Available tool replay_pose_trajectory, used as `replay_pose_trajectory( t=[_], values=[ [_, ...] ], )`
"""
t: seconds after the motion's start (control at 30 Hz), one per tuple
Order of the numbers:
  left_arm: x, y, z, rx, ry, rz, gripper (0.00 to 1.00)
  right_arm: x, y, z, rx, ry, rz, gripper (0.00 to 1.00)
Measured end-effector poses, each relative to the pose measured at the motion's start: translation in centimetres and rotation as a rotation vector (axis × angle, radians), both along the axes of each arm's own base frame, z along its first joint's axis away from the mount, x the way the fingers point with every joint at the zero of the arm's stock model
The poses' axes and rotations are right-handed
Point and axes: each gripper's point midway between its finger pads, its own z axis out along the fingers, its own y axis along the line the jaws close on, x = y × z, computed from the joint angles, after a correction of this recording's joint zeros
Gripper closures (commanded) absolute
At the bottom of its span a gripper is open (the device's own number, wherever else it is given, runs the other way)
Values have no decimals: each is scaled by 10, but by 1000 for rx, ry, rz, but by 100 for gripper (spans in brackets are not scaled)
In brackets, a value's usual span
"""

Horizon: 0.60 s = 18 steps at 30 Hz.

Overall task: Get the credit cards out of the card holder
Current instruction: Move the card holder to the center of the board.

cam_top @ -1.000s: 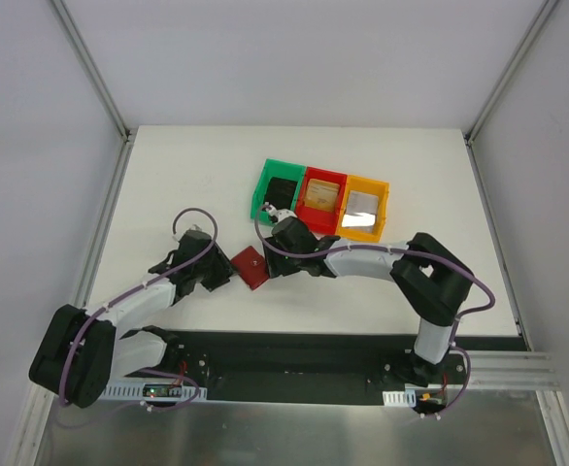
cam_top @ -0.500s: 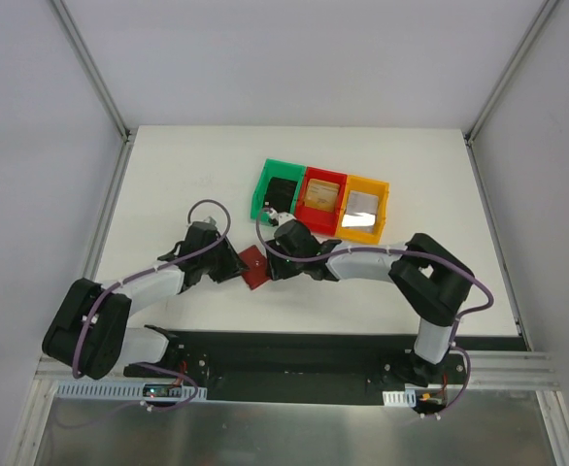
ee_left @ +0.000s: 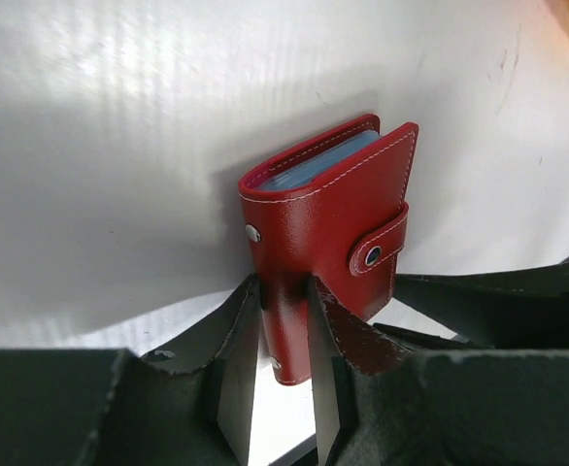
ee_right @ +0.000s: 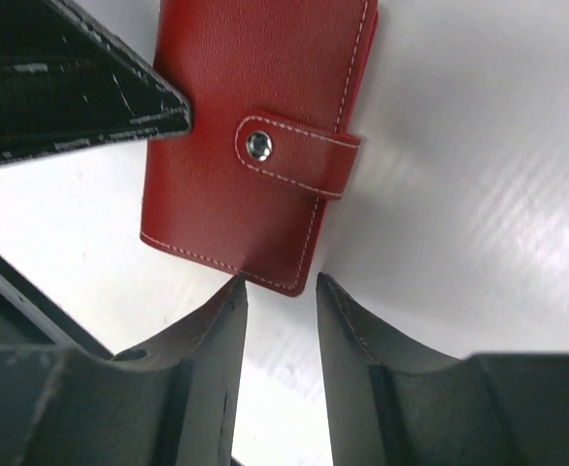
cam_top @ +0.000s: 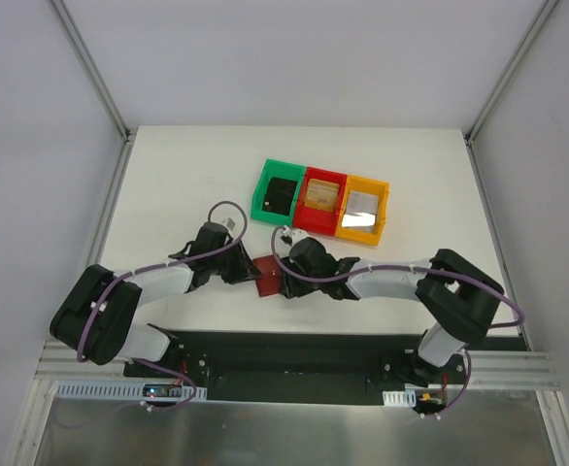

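Both arms have drawn in since a second ago: the left gripper [cam_top: 246,270] and right gripper [cam_top: 284,277] now flank the card holder [cam_top: 265,276], which has slid a little nearer the bases on the worktop [cam_top: 168,184]. From overhead, 3 flat items [cam_top: 321,192] lie behind it, 1 apiece in the green bin [cam_top: 259,199], red bin [cam_top: 303,200] and orange bin [cam_top: 360,233].

From the left wrist, the narrow jaws appear to pinch the card holder's near corner, 1 finger across its red face and the other at its edge. Blue-grey pockets [ee_left: 314,167] peek out at the far side, and the tab [ee_left: 382,243] is snapped shut.

From the right wrist, the jaws stand slightly apart on nothing, the card holder's corner just beyond their tips. I'd judge it light, soft-skinned and rather slick. It wants holding by the body near the spine while the tab's free end is pulled to pop the snap.
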Motion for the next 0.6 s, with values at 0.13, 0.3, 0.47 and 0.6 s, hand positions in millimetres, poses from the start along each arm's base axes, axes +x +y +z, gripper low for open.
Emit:
replay_pose_trajectory(
  t=[0.13, 0.3, 0.47, 0.6],
  values=[
    [-11, -14, 1, -8, -4, -59, 73, -18, -24, -1, -9, -1, -16, 54],
    [-16, -18, 1, -8, -1, -75, 51, -23, -44, 4, -12, -21, -60, 41],
    [-11, -14, 10, 3, -37, -49, 47, -16, -46, 17, 15, -48, -90, 40],
    [-9, -11, 14, 10, -53, -36, 53, -8, -50, 16, 22, -36, -115, 43]
  ],
)
